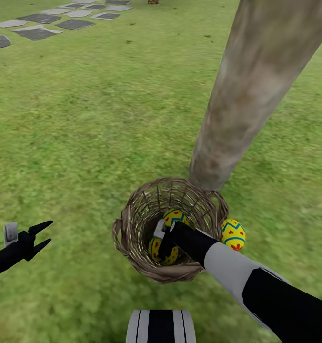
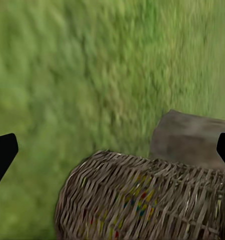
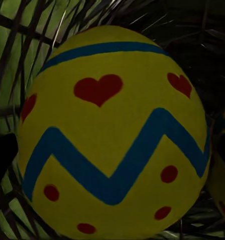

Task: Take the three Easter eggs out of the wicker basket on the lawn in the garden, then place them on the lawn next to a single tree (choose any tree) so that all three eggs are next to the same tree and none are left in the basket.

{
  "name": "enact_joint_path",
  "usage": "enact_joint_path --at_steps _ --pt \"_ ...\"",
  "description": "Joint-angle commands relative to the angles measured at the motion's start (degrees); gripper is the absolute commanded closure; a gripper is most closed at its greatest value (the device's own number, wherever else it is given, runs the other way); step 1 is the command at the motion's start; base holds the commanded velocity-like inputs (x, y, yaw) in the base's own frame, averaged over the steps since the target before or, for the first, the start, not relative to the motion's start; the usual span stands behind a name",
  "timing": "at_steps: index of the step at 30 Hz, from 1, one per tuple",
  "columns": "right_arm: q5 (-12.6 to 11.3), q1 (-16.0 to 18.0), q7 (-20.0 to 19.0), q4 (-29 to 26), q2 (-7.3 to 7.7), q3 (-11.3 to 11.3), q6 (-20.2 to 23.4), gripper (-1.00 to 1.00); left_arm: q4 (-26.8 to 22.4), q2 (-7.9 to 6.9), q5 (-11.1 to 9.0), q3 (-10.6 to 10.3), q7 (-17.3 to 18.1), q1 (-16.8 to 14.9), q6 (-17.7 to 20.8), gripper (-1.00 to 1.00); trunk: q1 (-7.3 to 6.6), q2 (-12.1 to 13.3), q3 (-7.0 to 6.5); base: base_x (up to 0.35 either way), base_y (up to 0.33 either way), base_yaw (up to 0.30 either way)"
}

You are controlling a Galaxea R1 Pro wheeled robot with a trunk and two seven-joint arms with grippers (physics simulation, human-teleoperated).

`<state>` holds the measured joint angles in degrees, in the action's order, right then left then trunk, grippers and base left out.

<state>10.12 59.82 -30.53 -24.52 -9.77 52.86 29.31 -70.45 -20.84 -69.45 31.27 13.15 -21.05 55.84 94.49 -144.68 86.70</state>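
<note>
The wicker basket (image 1: 132,224) stands on the lawn (image 1: 85,143) right at the foot of the pale tree (image 1: 246,90). Two yellow Easter eggs lie inside it, a far egg (image 1: 175,216) and a near egg (image 1: 169,257). A third egg (image 1: 233,234) rests on the grass outside the rim, beside the trunk. My right gripper (image 1: 162,240) reaches down into the basket. Up close, an egg (image 3: 112,135) with red hearts and a blue zigzag sits between its spread fingers (image 3: 2,160). My left gripper (image 1: 39,236) hangs open over grass left of the basket (image 2: 142,200).
Grey stepping-stone slabs (image 1: 37,32) lie far off at the back left. Open grass stretches to the left and right of the tree. The trunk base (image 2: 192,140) stands directly behind the basket. My own base (image 1: 161,326) shows at the near edge.
</note>
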Motion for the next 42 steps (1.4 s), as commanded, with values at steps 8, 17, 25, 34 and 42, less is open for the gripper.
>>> enact_joint_path --at_steps 8,17,25,34,42 --pt "0.60 0.01 0.13 -0.09 0.01 0.05 0.40 -1.00 -0.01 0.02 0.45 0.11 0.39 -0.04 0.28 -1.00 0.12 -0.08 1.14 0.000 0.000 0.000" --pt "0.60 -0.01 -0.05 -0.09 0.01 0.05 0.40 1.00 -0.21 0.08 0.45 0.07 0.38 -0.04 0.31 -1.00 0.25 -0.15 2.25 0.000 0.000 0.000" --pt "0.60 -0.02 -0.12 -0.09 0.01 0.05 0.40 1.00 -0.15 0.10 0.36 0.11 0.48 -0.04 0.31 -1.00 0.40 -0.23 3.58 0.000 0.000 0.000" --pt "-0.81 -0.01 0.03 -0.17 0.01 0.14 0.46 1.00 -0.12 0.10 -0.07 0.11 0.51 -0.04 0.32 -1.00 0.38 -0.21 3.36 0.000 0.000 0.000" --pt "-0.98 0.03 0.30 -0.31 0.01 0.05 0.49 1.00 -0.12 0.10 -0.08 0.10 0.37 -0.04 0.32 -1.00 0.30 -0.17 2.69 0.000 0.000 0.000"
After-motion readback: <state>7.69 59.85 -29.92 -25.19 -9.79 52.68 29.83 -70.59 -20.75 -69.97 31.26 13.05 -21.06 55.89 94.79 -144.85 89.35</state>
